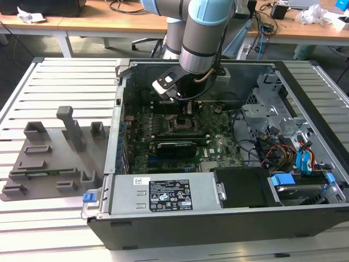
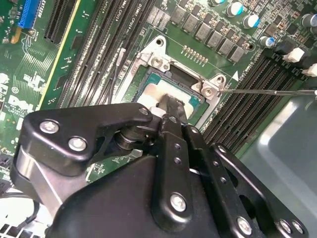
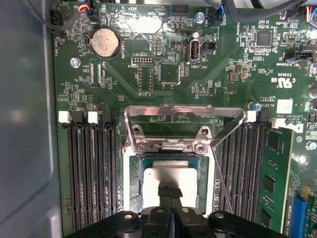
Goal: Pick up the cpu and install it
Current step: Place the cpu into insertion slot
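Note:
The cpu, a silvery square chip, lies flat inside the socket frame on the green motherboard. The frame's metal bracket stands raised, and its thin lever is swung out. My gripper hangs straight over the chip with its two black fingers pressed together, their tips at or just above the metal top. In the second wrist view the gripper covers part of the cpu. The exterior view has the gripper deep inside the open computer case.
Memory slots flank the socket on both sides. A long black expansion card lies just in front of the socket, with the power supply in front of it. Cables and a drive cage crowd the exterior view's right. A grey fixture tray sits outside at its left.

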